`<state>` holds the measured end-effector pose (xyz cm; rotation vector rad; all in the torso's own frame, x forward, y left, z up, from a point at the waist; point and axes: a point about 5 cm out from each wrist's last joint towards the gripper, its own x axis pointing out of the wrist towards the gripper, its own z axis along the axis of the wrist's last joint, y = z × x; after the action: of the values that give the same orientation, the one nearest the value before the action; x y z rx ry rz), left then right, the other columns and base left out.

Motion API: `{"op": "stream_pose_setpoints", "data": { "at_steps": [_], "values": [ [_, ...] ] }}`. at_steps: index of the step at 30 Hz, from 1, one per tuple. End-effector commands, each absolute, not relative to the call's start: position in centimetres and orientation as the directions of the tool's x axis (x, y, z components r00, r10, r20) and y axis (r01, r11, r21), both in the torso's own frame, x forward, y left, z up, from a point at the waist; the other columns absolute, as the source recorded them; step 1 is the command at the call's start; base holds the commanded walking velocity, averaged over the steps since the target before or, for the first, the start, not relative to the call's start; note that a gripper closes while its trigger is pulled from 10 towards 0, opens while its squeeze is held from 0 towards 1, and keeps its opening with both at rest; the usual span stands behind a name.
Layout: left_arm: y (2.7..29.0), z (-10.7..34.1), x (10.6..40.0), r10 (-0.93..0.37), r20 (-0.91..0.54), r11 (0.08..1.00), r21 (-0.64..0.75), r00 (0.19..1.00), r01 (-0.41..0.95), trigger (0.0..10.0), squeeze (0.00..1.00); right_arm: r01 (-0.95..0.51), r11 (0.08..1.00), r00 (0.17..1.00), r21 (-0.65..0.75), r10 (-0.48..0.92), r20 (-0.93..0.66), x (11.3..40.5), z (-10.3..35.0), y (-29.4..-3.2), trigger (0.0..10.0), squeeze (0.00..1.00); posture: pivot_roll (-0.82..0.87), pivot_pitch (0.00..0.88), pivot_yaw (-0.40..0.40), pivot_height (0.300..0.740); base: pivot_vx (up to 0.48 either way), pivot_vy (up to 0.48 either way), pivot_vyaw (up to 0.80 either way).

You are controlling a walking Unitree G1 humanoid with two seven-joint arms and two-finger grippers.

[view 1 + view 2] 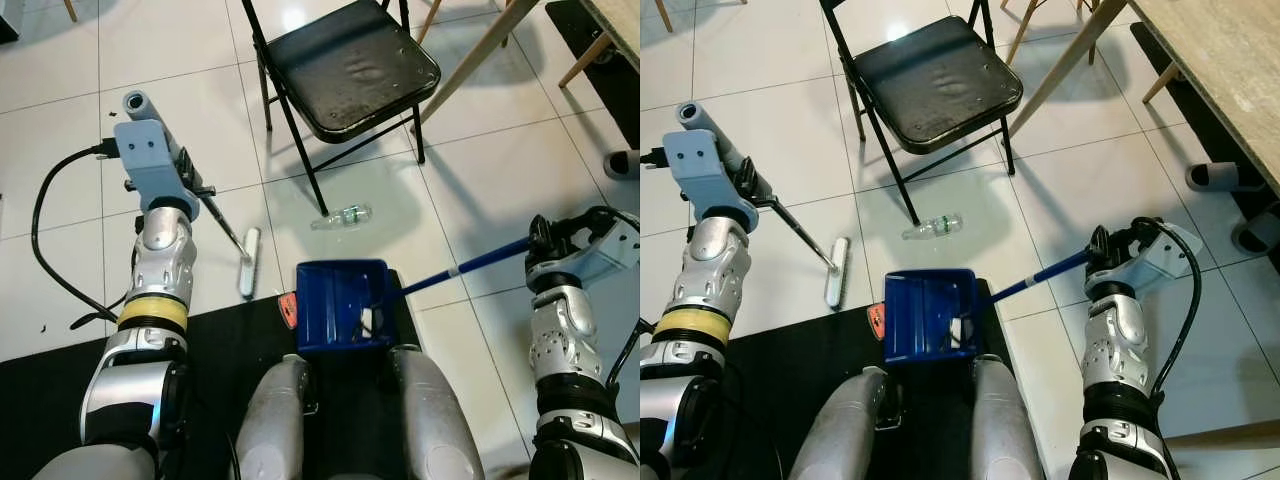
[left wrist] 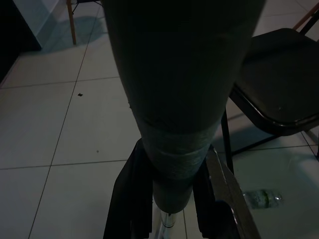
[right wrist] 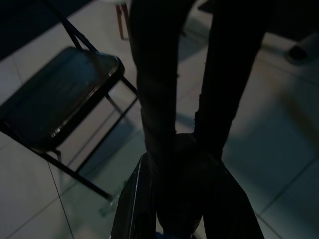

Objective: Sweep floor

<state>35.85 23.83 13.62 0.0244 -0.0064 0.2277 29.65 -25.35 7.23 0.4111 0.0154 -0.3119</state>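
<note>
My left gripper [image 1: 193, 184] is shut on the grey handle of a broom [image 1: 222, 216], whose white head [image 1: 249, 262] rests on the tiles. In the left wrist view the fingers [image 2: 133, 199] clamp both sides of that handle. My right gripper [image 1: 1101, 250] is shut on the blue handle of a dustpan [image 1: 932, 314], which lies on the floor just ahead of my legs with a small white scrap inside. A clear plastic bottle [image 1: 342, 216] lies on the tiles between the broom head and the dustpan, a little farther out, near the chair's front legs.
A black folding chair [image 1: 350, 65] stands straight ahead. At the right are a wooden table [image 1: 1230, 60], its slanted leg [image 1: 470, 60] and slippers [image 1: 1210, 177]. A black mat [image 1: 60, 400] lies under me, with a small red item [image 1: 288, 308] at its edge.
</note>
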Motion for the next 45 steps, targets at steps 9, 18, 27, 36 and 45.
{"op": "stream_pose_setpoints", "data": {
  "at_steps": [9, 18, 27, 36, 45],
  "values": [
    [23.0, 13.1, 36.1, 0.221, -0.002, 0.975, 0.009, 0.975, -0.221, 10.0, 0.0, 0.334, 0.895, 0.942, 0.296, -0.309, -0.128, 30.1, 6.9, -26.3, 10.0, 0.0, 0.0, 0.283, 0.042, 0.74, 0.0, 0.0, 0.0],
    [22.5, 13.4, 36.4, 0.24, 0.011, 0.971, -0.018, 0.971, -0.24, 10.0, 0.0, 0.295, 0.928, 0.954, 0.227, -0.301, -0.008, 32.4, 9.5, -26.5, 10.0, 0.0, 0.02, 0.303, 0.045, 0.74, 0.0, 0.0, 0.0],
    [23.8, 14.2, 36.3, 0.326, 0.07, 0.945, -0.023, 0.943, -0.326, 10.0, 0.0, 0.248, 0.939, 0.958, 0.239, -0.275, 0.086, 34.5, 12.1, -25.9, 10.0, 0.0, 0.03, 0.308, 0.044, 0.74, 0.0, 0.0, 0.0],
    [24.3, 15.1, 36.4, 0.326, 0.108, 0.945, -0.022, 0.939, -0.325, 10.0, 0.0, 0.195, 0.944, 0.96, 0.268, -0.239, 0.144, 35.9, 14.3, -25.5, 10.0, 0.0, 0.04, 0.312, 0.049, 0.74, 0.0, 0.0, 0.0],
    [23.6, 15.2, 36.5, 0.29, 0.128, 0.957, -0.015, 0.948, -0.291, 10.0, 0.0, 0.097, 0.948, 0.974, 0.304, -0.154, 0.169, 36.3, 13.8, -23.5, 10.0, 0.0, 0.04, 0.35, 0.051, 0.74, 0.0, 0.0, 0.0]
  ]
}}
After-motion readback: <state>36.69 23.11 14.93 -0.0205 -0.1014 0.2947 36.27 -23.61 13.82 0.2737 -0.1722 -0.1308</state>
